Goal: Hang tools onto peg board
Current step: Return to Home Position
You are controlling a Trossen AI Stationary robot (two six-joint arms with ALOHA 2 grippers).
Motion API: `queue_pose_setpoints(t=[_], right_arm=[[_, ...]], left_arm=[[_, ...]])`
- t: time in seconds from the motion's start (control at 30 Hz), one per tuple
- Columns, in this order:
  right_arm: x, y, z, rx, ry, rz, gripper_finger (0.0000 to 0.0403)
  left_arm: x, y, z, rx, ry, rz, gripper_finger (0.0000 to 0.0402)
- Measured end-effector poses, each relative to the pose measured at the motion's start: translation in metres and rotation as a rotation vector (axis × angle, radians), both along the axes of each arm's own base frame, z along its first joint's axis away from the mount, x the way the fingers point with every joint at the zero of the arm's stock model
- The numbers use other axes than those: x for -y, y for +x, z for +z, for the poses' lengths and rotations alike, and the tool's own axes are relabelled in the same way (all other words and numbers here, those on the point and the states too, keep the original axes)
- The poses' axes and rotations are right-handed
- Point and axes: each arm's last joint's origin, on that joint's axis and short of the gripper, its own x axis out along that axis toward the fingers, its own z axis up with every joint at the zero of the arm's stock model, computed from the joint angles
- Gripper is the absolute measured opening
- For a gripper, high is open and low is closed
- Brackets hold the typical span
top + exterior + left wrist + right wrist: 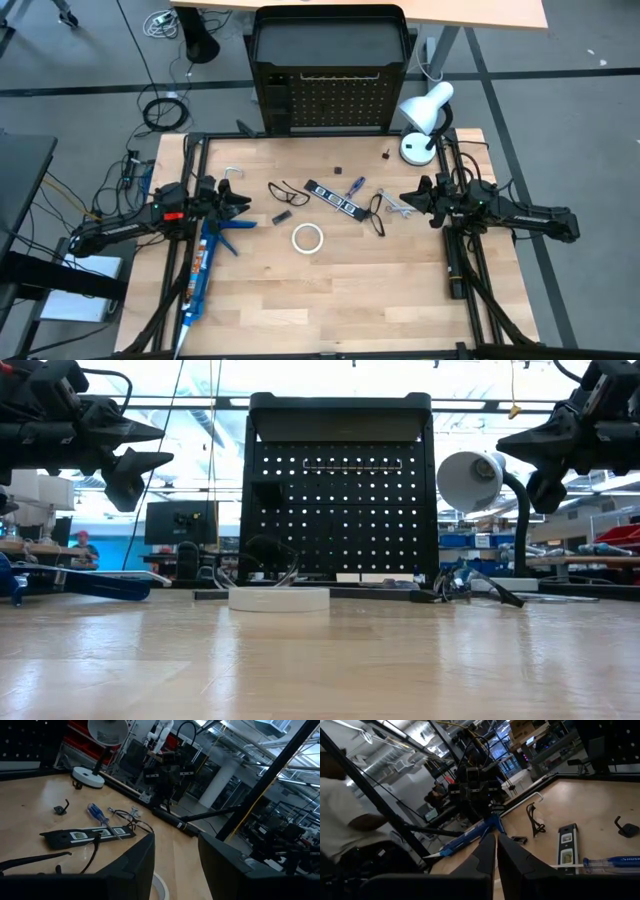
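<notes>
The black peg board (335, 105) stands upright at the table's far edge. The tools lie flat on the wood in front of it: a white tape ring (307, 238), a black strip with white marks (333, 198), a blue-handled screwdriver (355, 186), silver wrenches (396, 205) and two pairs of black-framed glasses. My left gripper (245, 207) hovers open and empty left of the tools, above the table. My right gripper (405, 197) hovers shut and empty just right of the wrenches.
A white desk lamp (425, 115) stands at the far right corner beside the board. A blue caulking gun (205, 258) lies along the left side under my left arm. Two small black hooks (339, 170) lie near the board. Bare wood (330, 300) fills the near half.
</notes>
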Motion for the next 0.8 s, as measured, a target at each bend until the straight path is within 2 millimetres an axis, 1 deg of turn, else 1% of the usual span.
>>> queue_pose_setpoints(t=[0.8], right_arm=[[0.0000,0.0000,0.0000,0.000,0.000,0.000,0.0024]], left_arm=[[0.0000,0.0000,0.0000,0.000,0.000,0.000,0.0156]])
